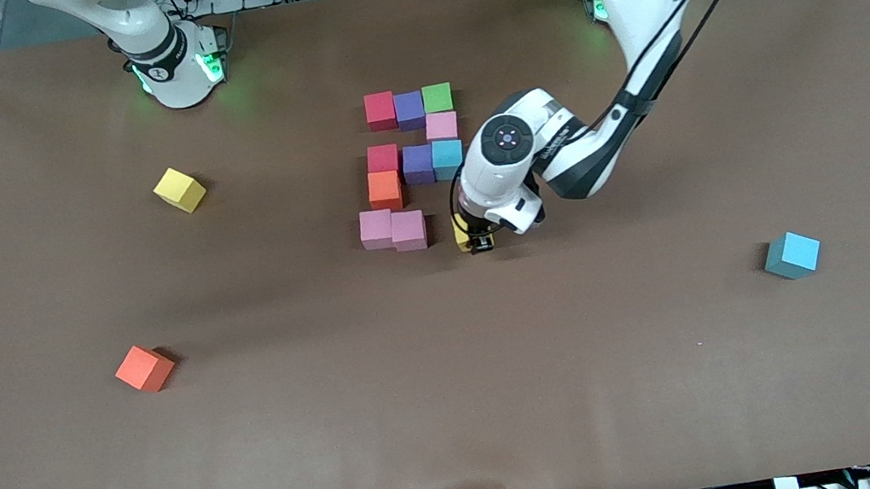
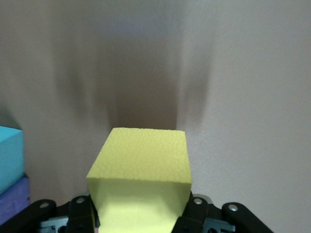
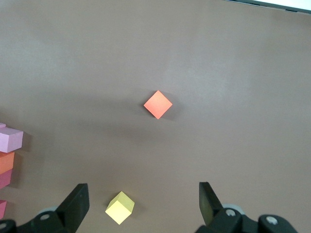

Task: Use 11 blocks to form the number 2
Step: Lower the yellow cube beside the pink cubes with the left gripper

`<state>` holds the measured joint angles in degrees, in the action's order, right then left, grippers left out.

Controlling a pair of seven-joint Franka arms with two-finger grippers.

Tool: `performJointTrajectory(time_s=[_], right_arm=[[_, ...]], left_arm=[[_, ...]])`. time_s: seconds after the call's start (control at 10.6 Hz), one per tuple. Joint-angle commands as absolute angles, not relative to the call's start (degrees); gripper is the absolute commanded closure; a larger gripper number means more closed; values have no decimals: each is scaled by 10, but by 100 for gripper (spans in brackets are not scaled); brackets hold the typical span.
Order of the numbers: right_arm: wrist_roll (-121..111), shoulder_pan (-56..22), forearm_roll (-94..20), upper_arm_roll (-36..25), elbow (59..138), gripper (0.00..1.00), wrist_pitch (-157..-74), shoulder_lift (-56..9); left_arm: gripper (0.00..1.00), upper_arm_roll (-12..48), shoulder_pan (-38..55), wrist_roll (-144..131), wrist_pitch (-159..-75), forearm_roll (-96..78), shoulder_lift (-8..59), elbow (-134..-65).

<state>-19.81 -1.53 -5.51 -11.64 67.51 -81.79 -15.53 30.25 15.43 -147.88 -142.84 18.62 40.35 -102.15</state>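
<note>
One yellow block clamped in left gripper.

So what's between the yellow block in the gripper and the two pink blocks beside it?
Nothing: the front view shows bare table between the held yellow block and the pink pair.

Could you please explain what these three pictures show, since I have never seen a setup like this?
Two white robot arms stand at a brown table. One picture looks down from a high camera facing them; the other two come from cameras on each wrist. Coloured foam blocks are being laid edge to edge into a digit 2. The left gripper, beside the two pink blocks at the digit's near end, is shut on a yellow block. The right gripper waits open. A loose yellow block, an orange block and a light blue block lie apart.
</note>
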Motion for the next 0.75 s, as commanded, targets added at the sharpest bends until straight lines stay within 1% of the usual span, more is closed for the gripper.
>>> performJointTrajectory(time_s=[0.0,0.28,0.66], right_arm=[[-186,-15,-49,-114,674,0,-814,-155],[-185,-19,-48,-113,672,0,-819,-156],[-170,-21,-52,-113,672,0,-819,-157]], left_arm=[[100,278,185,-1513,-1455,202,412,-1015],[100,279,191,-1513,-1457,197,411,-1013],[96,279,211,-1512,-1463,198,420,-1013]])
